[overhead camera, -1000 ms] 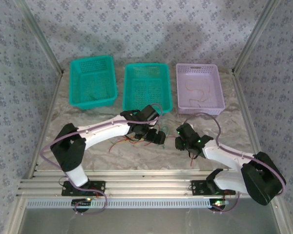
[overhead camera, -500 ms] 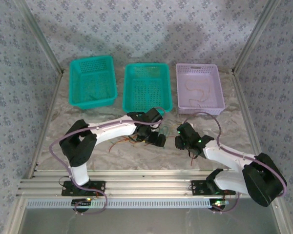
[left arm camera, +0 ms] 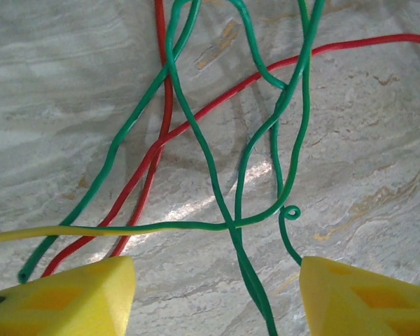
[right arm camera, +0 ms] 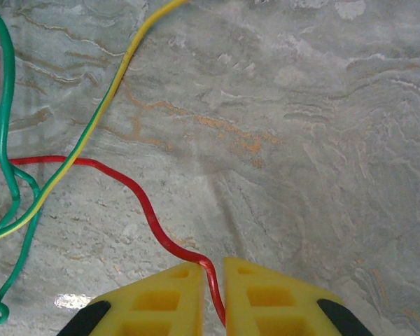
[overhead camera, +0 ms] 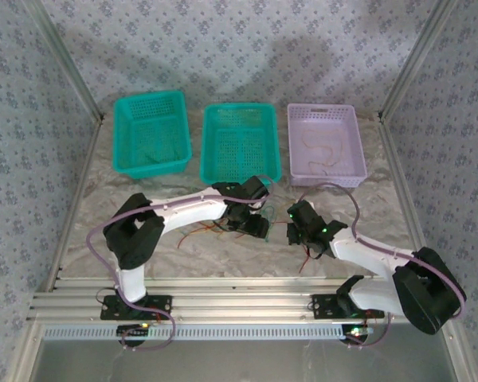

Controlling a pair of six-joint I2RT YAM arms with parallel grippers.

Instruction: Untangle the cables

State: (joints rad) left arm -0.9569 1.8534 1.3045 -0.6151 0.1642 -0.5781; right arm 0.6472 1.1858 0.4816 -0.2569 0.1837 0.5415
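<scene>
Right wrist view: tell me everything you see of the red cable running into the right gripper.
The red cable is a thin, glossy, flexible wire with plastic-looking insulation. It lies on the marbled tabletop, comes in from the left edge, crosses the yellow-green wire, then bends in a shallow S toward the right gripper. The yellow fingers are closing on it, with it between their tips. Its ends are out of sight.

Three baskets: one teal basket (overhead camera: 147, 98) at eleven o'clock, a second teal basket (overhead camera: 237, 108) at twelve, one lilac basket (overhead camera: 323, 108) at one. One cream cable (overhead camera: 328, 151) lies in the lilac one. Two arms: left arm (overhead camera: 183, 208) and right arm (overhead camera: 370, 253). Two grippers: left gripper (left arm camera: 217, 280) and right gripper (right arm camera: 211, 269). The tangle has three colours: red cable (right arm camera: 136, 187), green cable (left arm camera: 201, 150) and one yellow-green cable (right arm camera: 108, 98). How many separate red and green cables there are cannot be told.
</scene>
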